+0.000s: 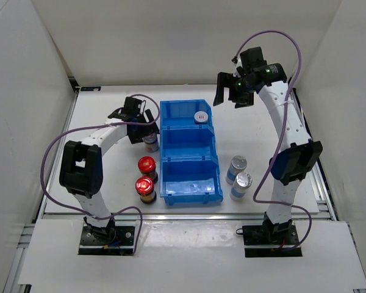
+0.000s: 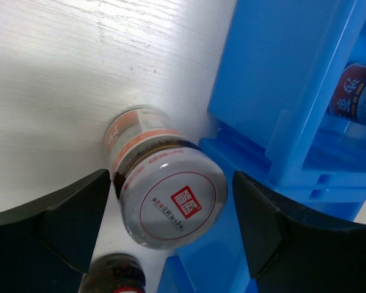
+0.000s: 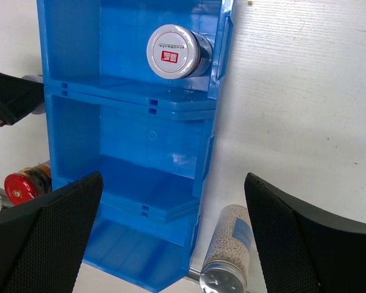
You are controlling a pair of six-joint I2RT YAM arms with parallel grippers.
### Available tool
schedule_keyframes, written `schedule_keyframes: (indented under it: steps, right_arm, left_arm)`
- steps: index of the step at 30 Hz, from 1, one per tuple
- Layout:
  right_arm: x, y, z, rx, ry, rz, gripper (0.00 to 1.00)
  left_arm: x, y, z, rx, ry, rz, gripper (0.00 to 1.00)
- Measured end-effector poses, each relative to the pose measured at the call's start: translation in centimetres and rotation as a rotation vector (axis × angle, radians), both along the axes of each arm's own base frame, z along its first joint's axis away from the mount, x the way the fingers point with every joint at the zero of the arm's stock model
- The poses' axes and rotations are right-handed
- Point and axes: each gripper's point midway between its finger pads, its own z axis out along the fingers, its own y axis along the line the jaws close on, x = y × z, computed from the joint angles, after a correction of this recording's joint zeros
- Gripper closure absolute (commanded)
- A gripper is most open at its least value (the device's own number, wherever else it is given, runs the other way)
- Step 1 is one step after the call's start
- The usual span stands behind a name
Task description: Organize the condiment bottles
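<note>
Since the left gripper (image 1: 143,133) is down at the table (image 1: 110,110), its jaws sit either side of a short white-capped bottle (image 2: 165,183) standing just left of the blue bin (image 1: 189,160). There's a sliver of gap on the bin side, so I'd call it spread around the bottle, not clamped on it. The second short bottle (image 1: 200,117) is upright in the bin's far compartment. The two red-capped bottles (image 1: 146,165) stand near-left, just beside the bin, one nearer than the other. The two silver-capped bottles (image 1: 236,166) stand together off the bin's near-right side. The right gripper (image 1: 232,96) hangs up high over the far right, jaws wide, nothing in them.
</note>
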Motion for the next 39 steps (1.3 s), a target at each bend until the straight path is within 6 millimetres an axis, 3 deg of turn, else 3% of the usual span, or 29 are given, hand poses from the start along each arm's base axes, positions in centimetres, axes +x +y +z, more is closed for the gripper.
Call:
schedule_keyframes:
  steps: [9, 11, 14, 17, 23, 25, 28, 30, 32, 36, 39]
  right_arm:
    - [0.6, -1.4, 0.0, -0.001, -0.001, -0.032, 0.0]
    - [0.8, -2.0, -0.1, 0.0, 0.002, -0.045, 0.0]
    - [0.9, -2.5, -0.3, 0.003, 0.012, -0.058, 0.0]
    - [1.1, -2.8, -0.3, 0.004, 0.012, -0.067, 0.0]
    - [1.0, -2.7, -0.3, 0.022, 0.02, -0.067, 0.0]
    - [1.0, -2.7, -0.3, 0.026, 0.022, -0.068, 0.0]
    - [1.0, -2.7, -0.3, 0.028, 0.024, -0.071, 0.0]
    - [1.0, -2.9, -0.5, 0.029, 0.031, -0.076, 0.0]
    - [1.0, -3.1, -0.9, 0.027, 0.041, -0.083, 0.0]
    - [0.9, -4.5, -1.7, 0.02, 0.068, -0.114, 0.0]
    - [0.8, -6.1, -1.7, 0.02, 0.074, -0.152, 0.0]
  left_arm:
    - [0.4, -0.2, -0.1, -0.006, -0.018, -0.002, 0.68]
    - [0.3, 0.5, 0.1, 0.027, -0.015, 0.006, 0.86]
    - [0.2, 1.7, 1.2, 0.101, -0.011, 0.019, 0.89]
    - [1.8, 2.6, 4.7, 0.163, -0.072, 0.032, 0.89]
    - [6.7, 2.5, 16.2, 0.158, -0.348, 0.066, 0.89]
    - [7.7, 1.6, 20.0, 0.133, -0.435, 0.062, 0.89]
    - [9.2, -1.3, 23.1, 0.093, -0.519, 0.022, 0.89]
    - [10.2, -4.1, 23.1, 0.064, -0.533, -0.031, 0.89]
    - [11.1, -7.1, 21.2, 0.042, -0.512, -0.091, 0.89]
    - [11.5, -11.4, 14.0, 0.029, -0.375, -0.181, 0.89]
    - [10.5, -11.8, 8.7, 0.048, -0.249, -0.201, 0.89]
